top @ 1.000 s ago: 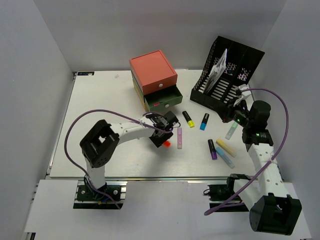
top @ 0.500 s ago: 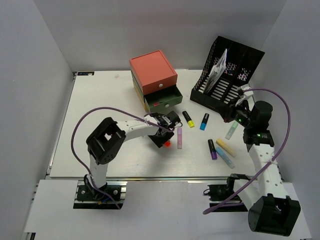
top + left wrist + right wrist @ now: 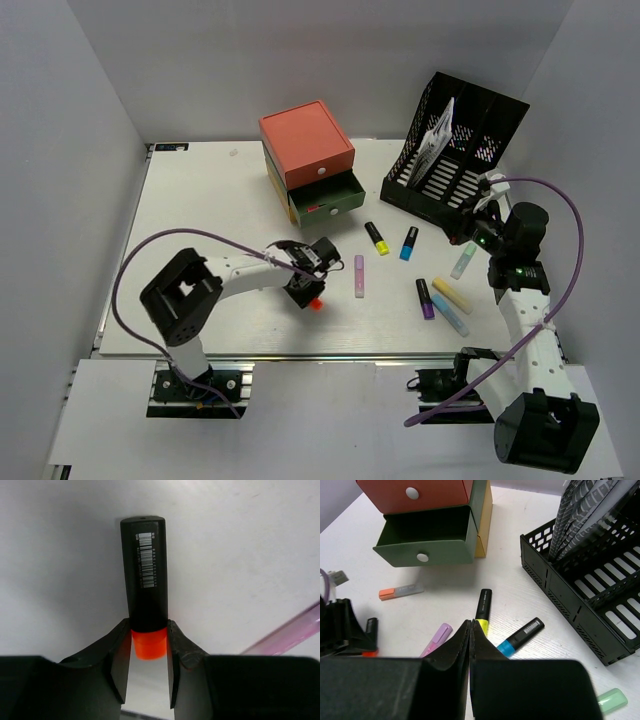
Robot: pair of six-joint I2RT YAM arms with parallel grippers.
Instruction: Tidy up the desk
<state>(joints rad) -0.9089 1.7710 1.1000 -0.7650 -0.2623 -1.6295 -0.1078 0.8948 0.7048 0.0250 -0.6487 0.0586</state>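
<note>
Desk: tool now seemingly around marker

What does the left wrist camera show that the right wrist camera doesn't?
Only the left wrist view shows the barcode on the orange-tipped black marker and the left fingers closed on it by its orange end. Only the right wrist view shows the drawer unit, file rack, yellow marker, blue marker and the shut right fingers. Both show that black marker, the purple marker and the white desk.
</note>
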